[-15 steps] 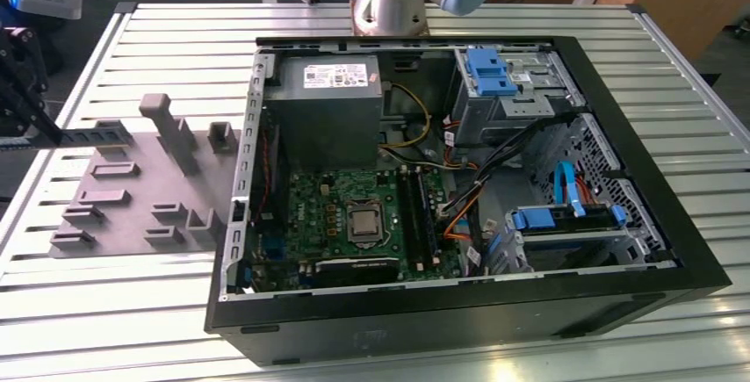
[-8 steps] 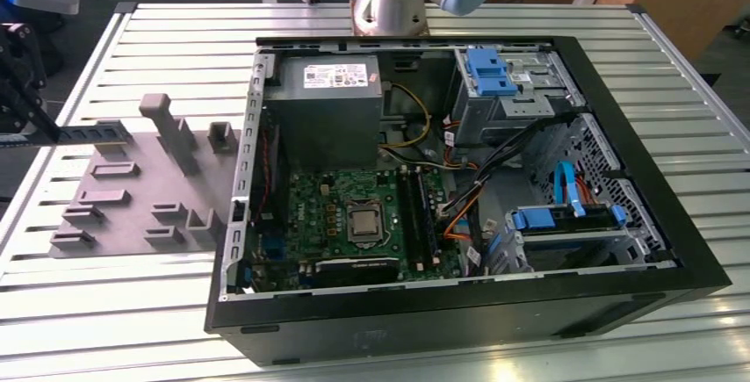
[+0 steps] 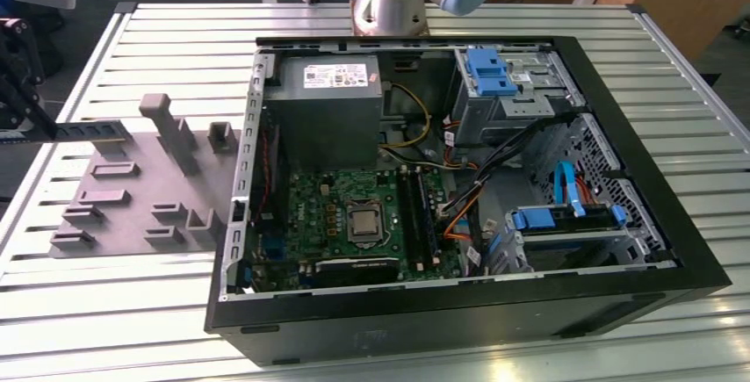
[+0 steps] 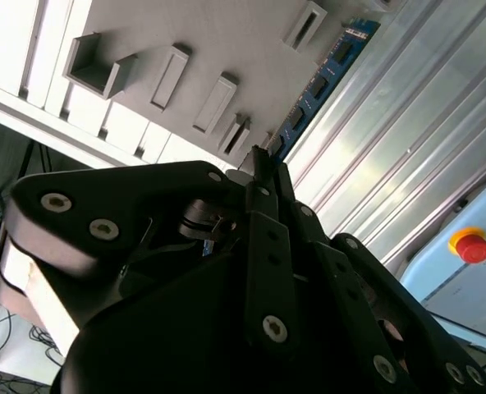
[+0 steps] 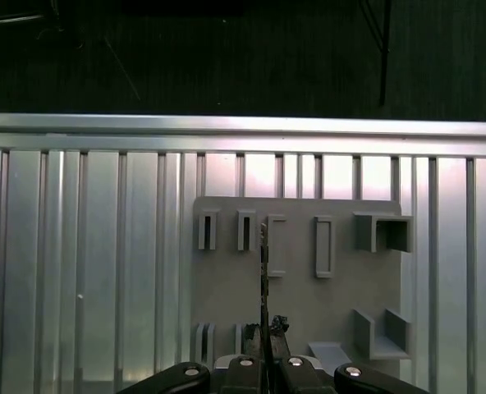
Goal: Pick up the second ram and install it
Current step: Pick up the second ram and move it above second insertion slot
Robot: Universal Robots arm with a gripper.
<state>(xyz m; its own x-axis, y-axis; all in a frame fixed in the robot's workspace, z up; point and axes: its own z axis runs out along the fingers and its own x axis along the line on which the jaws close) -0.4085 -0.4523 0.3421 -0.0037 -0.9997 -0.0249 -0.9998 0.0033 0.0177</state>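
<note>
Exterior view's left: gripper (image 3: 35,129) is clamped shut on one end of the second ram (image 3: 84,130), carrying it in the air at the far-left edge of the grey fixture plate (image 3: 129,215), not seated in any of its pockets. The stick's long axis runs straight out of the jaws toward the exterior view's right, roughly level. In the second wrist view the fingertips pinch the near end and the blue board with its dark chips (image 4: 321,82) extends away from the gripper (image 4: 263,168). The first wrist view has it edge-on (image 5: 263,271) over the plate. Further right is the open PC case (image 3: 469,312). The black motherboard RAM slots (image 3: 415,211) lie well apart from the stick, with their long axis roughly crosswise to the stick's. Can't tell whether either slot is populated.
</note>
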